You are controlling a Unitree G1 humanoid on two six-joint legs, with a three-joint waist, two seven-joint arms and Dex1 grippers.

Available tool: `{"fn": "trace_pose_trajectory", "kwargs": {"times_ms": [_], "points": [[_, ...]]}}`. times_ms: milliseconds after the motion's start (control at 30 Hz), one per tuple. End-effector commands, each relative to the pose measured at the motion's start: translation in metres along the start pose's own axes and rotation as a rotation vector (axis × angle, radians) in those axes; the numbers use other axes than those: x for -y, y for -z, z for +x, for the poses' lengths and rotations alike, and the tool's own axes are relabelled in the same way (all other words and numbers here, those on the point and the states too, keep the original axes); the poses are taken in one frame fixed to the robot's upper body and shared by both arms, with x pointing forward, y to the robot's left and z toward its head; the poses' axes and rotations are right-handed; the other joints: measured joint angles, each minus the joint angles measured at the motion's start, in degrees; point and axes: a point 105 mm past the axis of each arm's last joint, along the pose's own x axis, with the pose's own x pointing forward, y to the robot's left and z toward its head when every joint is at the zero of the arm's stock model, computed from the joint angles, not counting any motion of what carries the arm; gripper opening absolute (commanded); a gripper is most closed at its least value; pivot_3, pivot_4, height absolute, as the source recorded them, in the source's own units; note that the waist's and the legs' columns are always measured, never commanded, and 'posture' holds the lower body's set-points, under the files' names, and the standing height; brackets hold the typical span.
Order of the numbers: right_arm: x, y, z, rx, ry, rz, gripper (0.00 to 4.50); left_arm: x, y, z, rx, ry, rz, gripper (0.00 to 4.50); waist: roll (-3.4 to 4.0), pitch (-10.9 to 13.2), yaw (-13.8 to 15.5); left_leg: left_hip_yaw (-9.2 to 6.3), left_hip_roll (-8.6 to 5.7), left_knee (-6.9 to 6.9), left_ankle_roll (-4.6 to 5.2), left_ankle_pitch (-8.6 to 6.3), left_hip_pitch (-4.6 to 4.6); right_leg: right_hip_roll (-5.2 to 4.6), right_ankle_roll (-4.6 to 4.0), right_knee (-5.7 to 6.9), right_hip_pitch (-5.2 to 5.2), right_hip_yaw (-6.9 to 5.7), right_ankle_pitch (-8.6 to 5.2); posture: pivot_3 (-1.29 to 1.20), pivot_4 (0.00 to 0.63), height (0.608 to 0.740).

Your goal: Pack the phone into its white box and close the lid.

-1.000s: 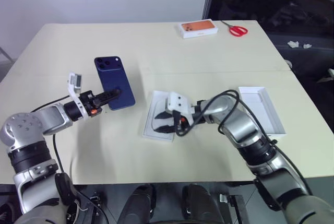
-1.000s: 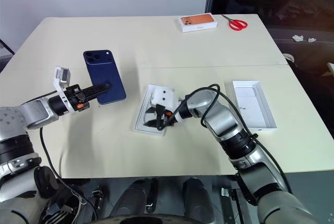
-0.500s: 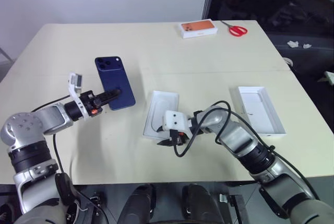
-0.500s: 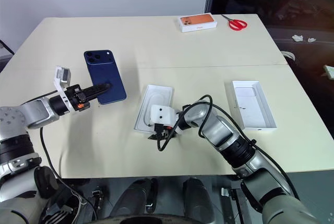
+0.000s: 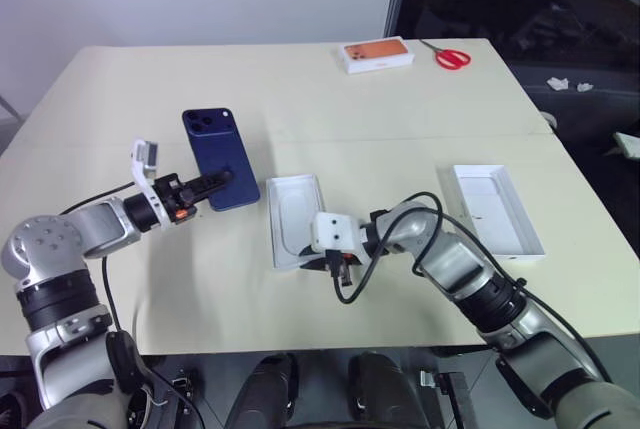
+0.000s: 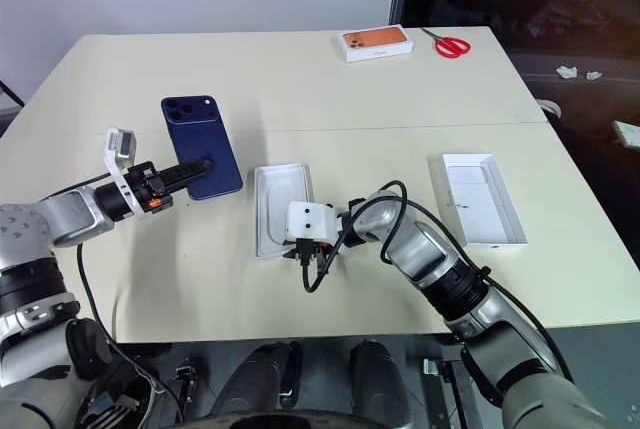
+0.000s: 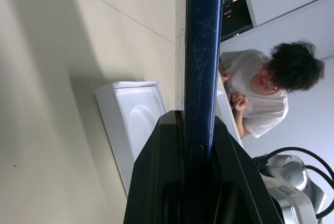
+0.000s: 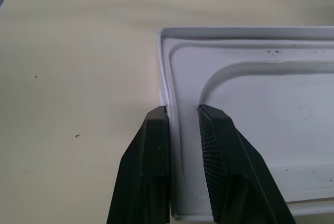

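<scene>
swung square, white box (image 5: 292,221) wall pinched by right gripper (image 8: 182,117); left gripper (image 5: 205,184) grasps phone (image 5: 219,157).

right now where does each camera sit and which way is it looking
Head eyes: look forward and down over the table and both arms.
Left wrist: looks along the left gripper pinching the phone edge-on, toward the white box and a seated person.
Right wrist: looks down its fingers straddling the white box's wall.
Shared: the white box appears in all views.
</scene>
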Motion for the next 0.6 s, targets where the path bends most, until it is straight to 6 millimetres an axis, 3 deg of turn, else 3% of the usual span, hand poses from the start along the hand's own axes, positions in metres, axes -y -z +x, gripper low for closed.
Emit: {"fn": "trace_pose_trajectory", "kwargs": {"times_ms": [33,367,500,600], "points": [[0.003,-0.002,0.001,0.002,0.003,-0.005,0.62,0.014,-0.007,-0.001,0.022,0.055,0.040,0.00,0.00,0.0,0.0,0.00,0.00,0.00,0.00,0.00,0.00,0.00,0.00,0.00,0.00,0.00,0.00,0.00,0.150,0.740],[0.056,-0.004,0.011,-0.012,0.258,0.075,0.62,0.013,-0.006,-0.001,0.023,0.051,0.036,0.00,-0.01,0.0,0.0,0.00,0.00,0.00,-0.11,0.06,0.03,0.01,0.00,0.08,-0.02,0.01,0.00,0.00,0.150,0.740],[0.055,-0.011,0.013,0.029,0.237,0.113,0.62,0.013,-0.006,0.000,0.022,0.052,0.035,0.00,-0.01,0.0,0.2,-0.01,-0.01,0.02,-0.11,0.07,0.02,0.01,-0.01,0.07,-0.01,0.00,0.00,0.00,0.150,0.740],[0.055,-0.014,0.011,0.045,0.237,0.119,1.70,0.013,-0.006,0.000,0.019,0.052,0.035,0.00,-0.01,0.0,0.1,-0.01,-0.04,0.01,-0.11,0.07,0.01,-0.01,-0.01,0.05,-0.01,0.01,0.00,0.00,0.150,0.740]]}}
